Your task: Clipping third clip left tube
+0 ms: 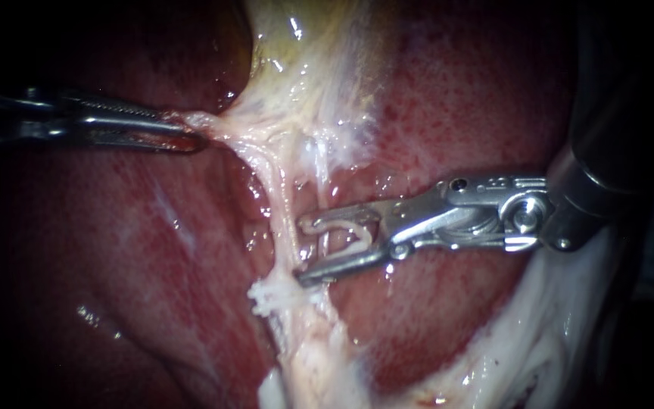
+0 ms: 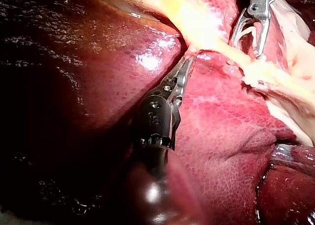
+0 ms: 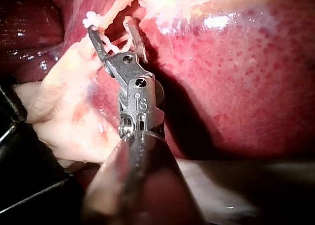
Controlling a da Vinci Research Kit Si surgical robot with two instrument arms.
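A pale tube (image 1: 276,198) runs down from the yellowish gallbladder tissue (image 1: 304,45) across the red liver (image 1: 463,106). My left instrument (image 1: 194,140) comes in from the left, its jaws shut on a pale strand of tissue at the tube's upper end, which it draws leftward; the left wrist view shows the same hold (image 2: 189,60). My right instrument (image 1: 301,251) has open jaws that carry a white clip (image 1: 346,227), and their tips reach the tube's right edge. In the right wrist view its jaws (image 3: 110,28) straddle pale strands.
White clips sit across the tube just below the right jaws, their ends sticking out. Thick white tissue (image 1: 554,333) lies at the lower right. Liver surrounds the tube on both sides.
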